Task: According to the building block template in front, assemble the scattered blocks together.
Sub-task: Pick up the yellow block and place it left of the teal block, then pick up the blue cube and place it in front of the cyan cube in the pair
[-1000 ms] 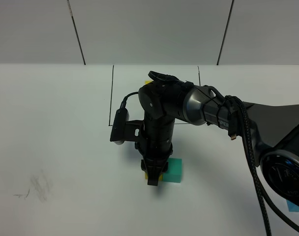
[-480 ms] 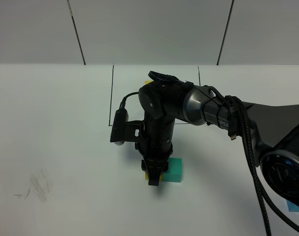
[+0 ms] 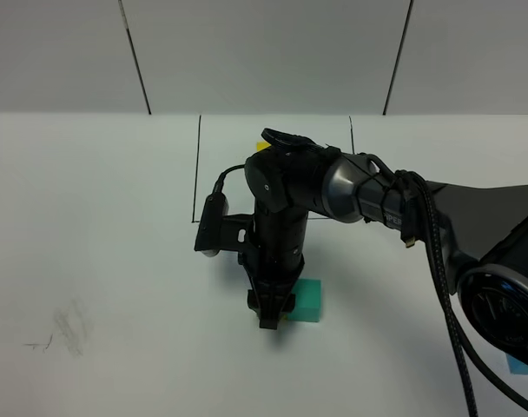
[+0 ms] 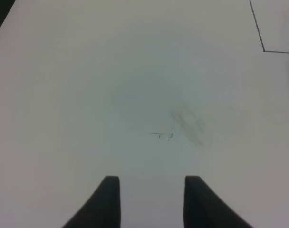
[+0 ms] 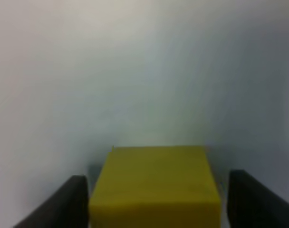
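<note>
1. the right gripper [image 3: 270,314] is reaching across to mid-table [image 3: 90,261] and pointing down. its jaws are standing apart on either side of the yellow cube [image 5: 154,183], with a sliver of gap on each side.
2. the yellow cube is sitting on the table just beside the teal cube [image 3: 310,300].
3. the blue cube [image 3: 522,365] is lying well apart at the right edge, half hidden by the arm base.
4. the template [image 3: 261,146] is sitting inside the black frame [image 3: 197,165], mostly behind the arm, with only a yellow corner showing.
5. the left gripper [image 4: 149,202] is hanging open and empty near a grey smudge [image 4: 187,124].
</note>
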